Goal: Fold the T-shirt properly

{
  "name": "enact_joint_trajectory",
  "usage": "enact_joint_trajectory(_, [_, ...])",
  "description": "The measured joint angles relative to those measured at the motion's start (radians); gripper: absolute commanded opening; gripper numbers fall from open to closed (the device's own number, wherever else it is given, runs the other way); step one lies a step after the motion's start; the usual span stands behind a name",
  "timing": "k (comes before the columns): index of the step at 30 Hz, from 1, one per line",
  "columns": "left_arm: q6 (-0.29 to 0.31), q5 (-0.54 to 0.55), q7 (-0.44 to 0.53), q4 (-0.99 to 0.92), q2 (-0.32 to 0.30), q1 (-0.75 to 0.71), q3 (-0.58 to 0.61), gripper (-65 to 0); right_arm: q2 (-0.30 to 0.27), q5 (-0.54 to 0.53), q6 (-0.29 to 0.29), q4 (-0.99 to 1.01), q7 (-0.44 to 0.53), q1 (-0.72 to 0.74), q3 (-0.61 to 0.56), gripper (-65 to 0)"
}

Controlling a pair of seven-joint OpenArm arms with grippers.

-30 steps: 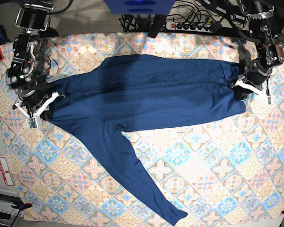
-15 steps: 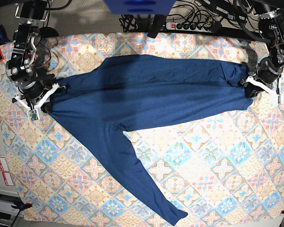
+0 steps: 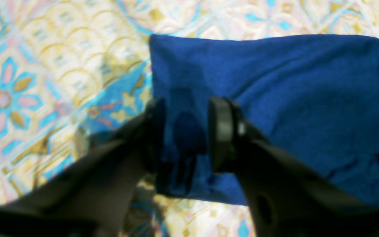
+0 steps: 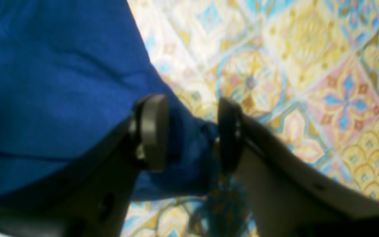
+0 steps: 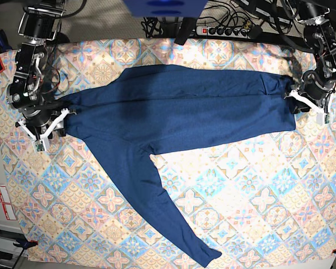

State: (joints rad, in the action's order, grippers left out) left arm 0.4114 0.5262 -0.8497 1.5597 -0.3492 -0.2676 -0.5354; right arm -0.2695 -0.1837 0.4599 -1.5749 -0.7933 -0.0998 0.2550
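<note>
The dark navy T-shirt [image 5: 185, 112] lies spread flat across the patterned cloth, and one long sleeve [image 5: 173, 218] trails toward the front edge. My left gripper [image 5: 300, 105] is at the shirt's right end in the base view. In the left wrist view it [image 3: 184, 108] is open, its jaws apart astride the shirt's edge [image 3: 291, 82]. My right gripper [image 5: 51, 124] is at the shirt's left end. In the right wrist view it [image 4: 192, 112] is open, with a fold of the blue fabric [image 4: 44, 82] between the jaws.
The patterned tablecloth [image 5: 257, 190] covers the table. A power strip and cables [image 5: 224, 28] lie along the back edge. The sleeve's cuff [image 5: 208, 258] reaches close to the front edge.
Both arms drew the shirt's ends outward and then eased back. The shirt now lies flatter, with its right-hand hem straighter.
</note>
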Motion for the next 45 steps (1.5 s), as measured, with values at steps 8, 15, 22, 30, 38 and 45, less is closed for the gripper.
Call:
enact_joint_trajectory(8, [-0.003,0.082,0.001,0.002,0.003,0.002,-0.013,-35.3,0.014,-0.001,-0.007,0.037,0.007,0.149,-0.024,-40.8])
enact_joint_trajectory(15, [-0.009,0.176,0.005,0.000,0.031,0.064,-0.102,-35.3,0.030,0.010,0.000,0.283,-0.014,0.297,-0.158,-40.5])
enact_joint_trajectory(22, [-0.004,0.077,-0.002,-0.002,0.108,0.153,-0.129,-35.3,0.032,-0.003,0.000,0.546,0.098,0.459,-0.291,-40.5])
enact_joint_trajectory(30, [-0.005,-0.059,0.001,-0.225,0.135,0.298,-0.129,-35.6,0.022,0.004,-0.008,0.673,0.137,0.504,-0.300,-40.5])
enact_joint_trajectory(38, [-0.003,-0.124,0.006,-0.323,0.131,0.337,-0.129,-35.3,0.027,0.002,-0.001,0.673,0.138,0.501,-0.300,-40.5])
enact_joint_trajectory(45, [-0.068,-0.180,0.106,-0.408,0.121,0.337,-0.130,-35.3,0.026,0.002,-0.002,0.672,0.138,0.501,-0.300,-40.5])
